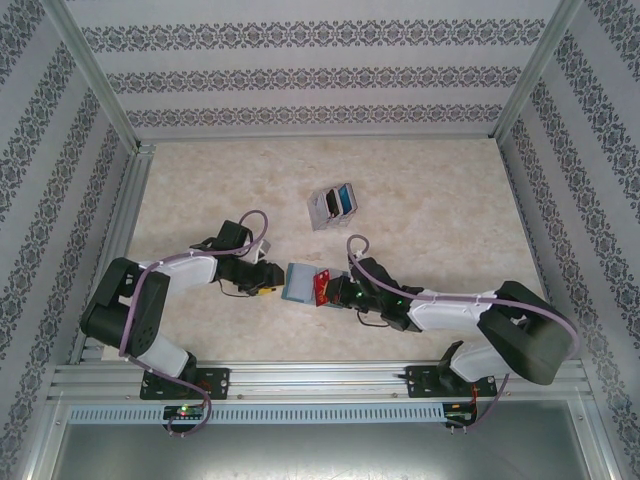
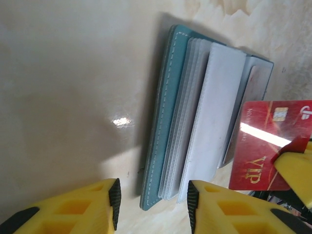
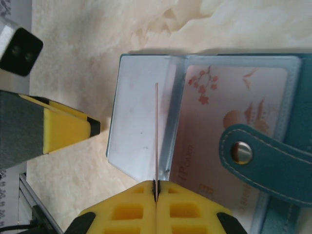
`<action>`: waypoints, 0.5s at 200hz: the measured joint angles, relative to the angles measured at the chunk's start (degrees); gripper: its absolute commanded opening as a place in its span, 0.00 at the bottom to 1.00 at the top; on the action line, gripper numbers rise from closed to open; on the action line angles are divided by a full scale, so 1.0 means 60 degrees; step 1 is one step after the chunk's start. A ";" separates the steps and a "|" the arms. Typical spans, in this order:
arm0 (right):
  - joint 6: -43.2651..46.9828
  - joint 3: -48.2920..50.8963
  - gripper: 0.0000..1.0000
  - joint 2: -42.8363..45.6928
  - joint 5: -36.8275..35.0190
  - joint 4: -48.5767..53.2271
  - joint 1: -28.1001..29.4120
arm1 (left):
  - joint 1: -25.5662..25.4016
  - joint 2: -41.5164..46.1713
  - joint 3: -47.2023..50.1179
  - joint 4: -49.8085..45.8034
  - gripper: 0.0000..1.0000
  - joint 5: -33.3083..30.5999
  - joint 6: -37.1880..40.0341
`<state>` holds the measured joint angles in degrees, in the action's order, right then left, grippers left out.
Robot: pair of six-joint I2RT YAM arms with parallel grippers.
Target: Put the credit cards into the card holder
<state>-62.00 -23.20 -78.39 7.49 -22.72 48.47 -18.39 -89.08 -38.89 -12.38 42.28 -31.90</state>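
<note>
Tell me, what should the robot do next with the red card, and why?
Probably ease the red card into an open pocket of the card holder: the right fingers pinch it beside the pale pockets, seemingly not in yet.

The teal-blue bifold card holder (image 3: pixel 273 161) runs off the right wrist view's right and lower edges, while the thin red plastic card (image 3: pixel 156 136) there presents its edge, face hidden.
</note>
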 measured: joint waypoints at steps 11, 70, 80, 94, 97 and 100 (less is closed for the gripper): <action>-0.0160 0.0197 0.04 0.0186 -0.0109 -0.0022 -0.0047 | -0.0015 -0.0033 0.0025 0.0033 0.41 0.0036 -0.0011; -0.0331 0.0080 0.05 -0.0109 0.0117 -0.0087 -0.0186 | -0.0193 -0.0444 0.0025 0.0361 0.40 0.0178 -0.0120; -0.0331 -0.0058 0.05 -0.0313 0.0229 -0.0131 -0.0186 | -0.0197 -0.0452 0.0025 0.0379 0.39 0.0189 -0.0138; -0.0335 -0.0226 0.05 -0.0648 0.0437 -0.0284 -0.0186 | -0.0197 -0.0455 0.0025 0.0386 0.39 0.0200 -0.0157; -0.0339 -0.0248 0.05 -0.0710 0.0484 -0.0324 -0.0186 | -0.0197 -0.0455 0.0029 0.0390 0.39 0.0204 -0.0160; -0.0342 -0.0270 0.05 -0.0776 0.0510 -0.0375 -0.0186 | -0.0197 -0.0459 0.0033 0.0397 0.39 0.0204 -0.0171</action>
<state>-64.05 -24.82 -83.05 10.55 -24.97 47.35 -19.57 -91.83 -38.70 -10.00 43.51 -32.93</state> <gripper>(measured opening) 0.059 0.394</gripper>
